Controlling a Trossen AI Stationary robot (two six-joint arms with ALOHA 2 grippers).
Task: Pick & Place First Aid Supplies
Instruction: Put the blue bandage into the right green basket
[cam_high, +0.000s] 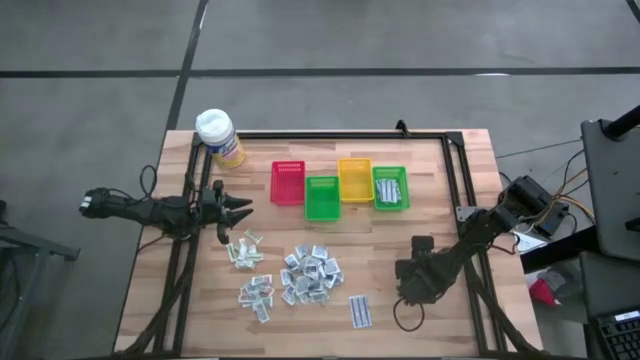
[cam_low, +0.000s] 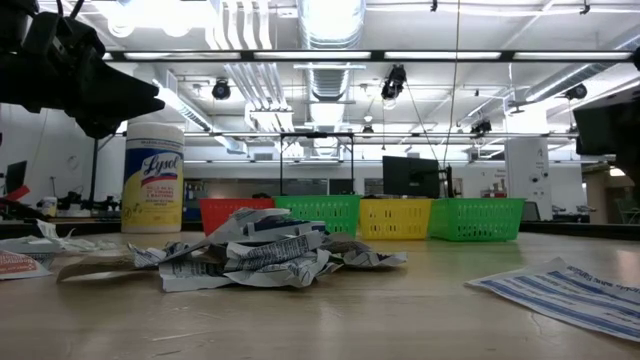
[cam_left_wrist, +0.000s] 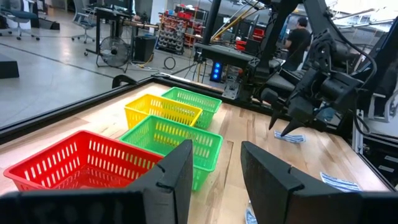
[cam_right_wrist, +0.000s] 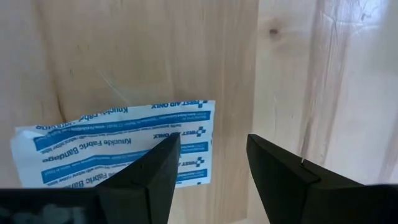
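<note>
- Hovering our right end effector (cam_right_wrist: 208, 165) with its fingers spread and empty, we see a flat blue-striped bandage packet (cam_right_wrist: 118, 146) on the tabletop (cam_right_wrist: 298, 74) directly under one finger, its long axis running across the gap.
- Nearer the left end effector (cam_high: 235, 212), parted and empty, lie pale sachets (cam_high: 243, 248).
- Farther off sit meshed plastic bins (cam_high: 322, 198).
</note>
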